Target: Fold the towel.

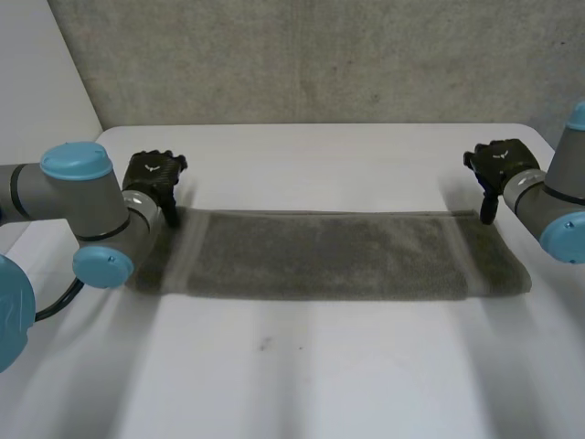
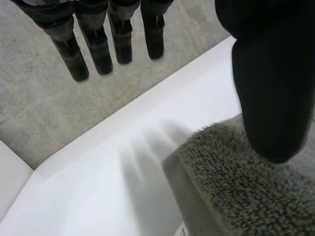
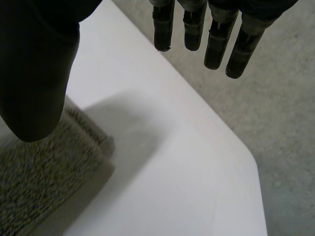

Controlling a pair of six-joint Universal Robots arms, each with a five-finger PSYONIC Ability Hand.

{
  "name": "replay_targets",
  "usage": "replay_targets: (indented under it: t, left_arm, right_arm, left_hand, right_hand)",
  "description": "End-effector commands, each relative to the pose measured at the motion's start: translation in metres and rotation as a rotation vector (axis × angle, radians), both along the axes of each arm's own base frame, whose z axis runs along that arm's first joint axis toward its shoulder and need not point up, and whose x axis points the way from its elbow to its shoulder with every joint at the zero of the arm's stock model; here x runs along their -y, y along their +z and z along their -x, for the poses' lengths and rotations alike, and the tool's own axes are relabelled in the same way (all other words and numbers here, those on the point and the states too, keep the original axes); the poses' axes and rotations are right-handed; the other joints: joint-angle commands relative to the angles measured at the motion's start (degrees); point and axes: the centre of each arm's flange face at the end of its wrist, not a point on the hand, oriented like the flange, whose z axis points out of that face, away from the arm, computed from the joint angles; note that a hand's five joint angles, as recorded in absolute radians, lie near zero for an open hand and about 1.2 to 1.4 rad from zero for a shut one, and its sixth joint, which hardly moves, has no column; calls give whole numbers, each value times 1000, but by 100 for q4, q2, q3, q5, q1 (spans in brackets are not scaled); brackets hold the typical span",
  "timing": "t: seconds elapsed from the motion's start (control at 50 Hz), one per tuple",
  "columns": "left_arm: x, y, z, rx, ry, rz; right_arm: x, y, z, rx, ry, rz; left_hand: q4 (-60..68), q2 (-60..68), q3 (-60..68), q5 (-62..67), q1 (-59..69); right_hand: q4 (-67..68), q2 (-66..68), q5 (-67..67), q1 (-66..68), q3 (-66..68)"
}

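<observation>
White table: occupies most of the head view, with a grey concrete surface seen beyond it at 12 o'clock. Towel: grey-brown terry, laid flat as a long strip across the table's middle, running from 9 o'clock to 3 o'clock; a paler band is seen near each short end. Left arm: entered from 9 o'clock, set beside the towel's 9 o'clock end. Right arm: entered from 3 o'clock. Left hand: placed at the towel's 10 o'clock corner; fingers held straight and spread, clear of the cloth, thumb poised over the corner; nothing is grasped. Right hand: placed at the towel's 2 o'clock corner; fingers extended over the table, thumb poised above the cloth; nothing is grasped.
</observation>
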Motion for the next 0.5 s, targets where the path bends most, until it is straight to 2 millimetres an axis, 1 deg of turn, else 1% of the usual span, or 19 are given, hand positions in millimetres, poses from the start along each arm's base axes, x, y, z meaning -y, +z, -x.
replay_targets:
  t: [0.02, 0.06, 0.08, 0.1, 0.12, 0.14, 0.16, 0.18, 0.2, 0.22, 0.24, 0.26, 0.28, 0.34, 0.38, 0.42, 0.44, 0.48, 0.5]
  left_arm:
    - [-9, 27, 0, -78, 6, 14]
    - [-15, 34, -2, -106, 12, 10]
    - [-22, 40, -5, -134, 16, -2]
    - [-32, 48, -7, -160, 19, -11]
    - [-32, 48, -7, -160, 19, -11]
    - [-42, 54, -11, -182, 23, -23]
    - [-42, 54, -11, -182, 23, -23]
    - [-54, 57, -13, -197, 24, -40]
    - [-66, 59, -17, -205, 29, -58]
    - [-66, 59, -18, -206, 29, -58]
    - [-79, 61, -21, -210, 30, -72]
    - [-89, 62, -23, -214, 32, -79]
    - [-89, 62, -23, -214, 32, -79]
    - [-108, 59, -27, -213, 30, -88]
    - [-115, 57, -29, -214, 30, -84]
    - [-124, 53, -31, -222, 25, -55]
    - [-124, 53, -31, -222, 25, -55]
    - [-127, 50, -32, -227, 24, -40]
    - [-129, 48, -33, -230, 24, -26]
  right_arm:
    - [-10, 43, -3, 79, -2, 66]
    - [-25, 59, 2, 124, -12, 60]
    - [-25, 59, 2, 124, -12, 60]
    - [-33, 66, 4, 131, -10, 61]
    - [-33, 66, 4, 131, -10, 61]
    - [-44, 70, 4, 131, -3, 58]
    - [-55, 70, 6, 130, -1, 39]
    - [-55, 70, 6, 130, -1, 39]
    - [-67, 66, 9, 126, -6, 9]
    - [-78, 59, 12, 119, -12, -28]
    - [-78, 59, 12, 119, -12, -28]
    - [-89, 52, 15, 112, -18, -63]
    - [-98, 46, 19, 102, -26, -89]
    - [-107, 38, 21, 93, -30, -115]
    - [-121, 22, 26, 74, -34, -143]
    - [-124, 14, 29, 64, -37, -140]
    - [-124, 14, 29, 63, -37, -140]
    - [-126, -3, 35, 41, -36, -117]
    - [-126, -3, 35, 41, -36, -116]
  left_hand:
    - [-835, -821, -832, -859, -823]
    - [-835, -821, -832, -859, -823]
    - [-835, -821, -832, -859, -823]
    - [-835, -821, -832, -859, -823]
    - [-835, -821, -832, -859, -823]
    - [-835, -821, -832, -859, -823]
    - [-835, -821, -832, -859, -823]
    - [-835, -821, -832, -859, -823]
    - [-835, -821, -832, -859, -823]
    - [-835, -821, -832, -859, -823]
    - [-835, -821, -832, -859, -823]
    - [-835, -821, -832, -859, -823]
    - [-835, -821, -832, -859, -823]
    - [-835, -821, -832, -859, -823]
    - [-835, -821, -832, -859, -823]
    - [-835, -821, -832, -859, -823]
    - [-835, -821, -832, -859, -823]
    - [-835, -821, -832, -859, -823]
    - [-835, -821, -832, -859, -823]
  right_hand:
    - [-499, -440, -331, -410, -421]
    - [-499, -440, -331, -410, -421]
    - [-499, -440, -331, -410, -421]
    - [-499, -440, -331, -410, -421]
    - [-499, -440, -331, -410, -421]
    - [-499, -440, -331, -410, -421]
    - [-499, -440, -331, -410, -421]
    - [-499, -440, -331, -410, -421]
    - [-499, -440, -331, -410, -421]
    - [-499, -440, -331, -410, -421]
    - [-499, -440, -331, -410, -421]
    - [-499, -440, -331, -410, -421]
    - [-499, -440, -331, -410, -421]
    - [-499, -440, -331, -410, -421]
    - [345, 404, 514, 434, 423]
    - [600, 660, 769, 689, 678]
    - [603, 662, 771, 692, 680]
    - [1071, 1130, 1240, 1160, 1149]
    - [1073, 1133, 1242, 1163, 1151]
